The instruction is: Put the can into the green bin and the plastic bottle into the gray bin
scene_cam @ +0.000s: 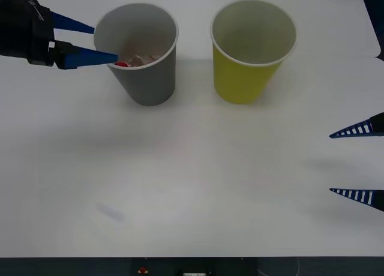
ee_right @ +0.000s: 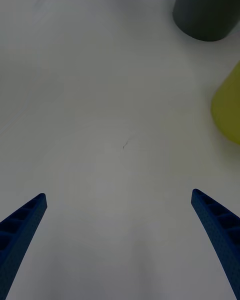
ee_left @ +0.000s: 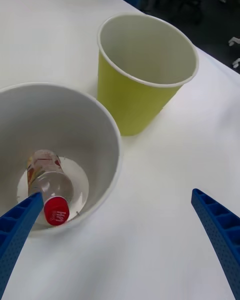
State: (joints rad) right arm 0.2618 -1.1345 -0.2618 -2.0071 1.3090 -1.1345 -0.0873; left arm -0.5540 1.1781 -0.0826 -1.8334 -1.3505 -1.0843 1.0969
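Observation:
The plastic bottle (ee_left: 47, 180) lies inside the gray bin (scene_cam: 150, 78), its red cap (scene_cam: 122, 64) against the wall nearest my left gripper. My left gripper (scene_cam: 105, 43) hovers open at the gray bin's left rim, one fingertip (scene_cam: 111, 57) over the rim and nothing between its fingers. In the left wrist view the gray bin (ee_left: 107, 145) sits under that gripper (ee_left: 116, 195), with the green bin (ee_left: 140, 100) beside it. The green bin (scene_cam: 243, 78) stands upright to the right of the gray one. My right gripper (scene_cam: 331, 163) waits open at the table's right edge. The can is out of view.
The white table (scene_cam: 192, 186) stretches bare in front of both bins. In the right wrist view the gray bin (ee_right: 207, 10) and green bin (ee_right: 227, 110) stand beyond the right gripper (ee_right: 118, 195). Dark chairs (ee_left: 185, 0) lie past the table's far edge.

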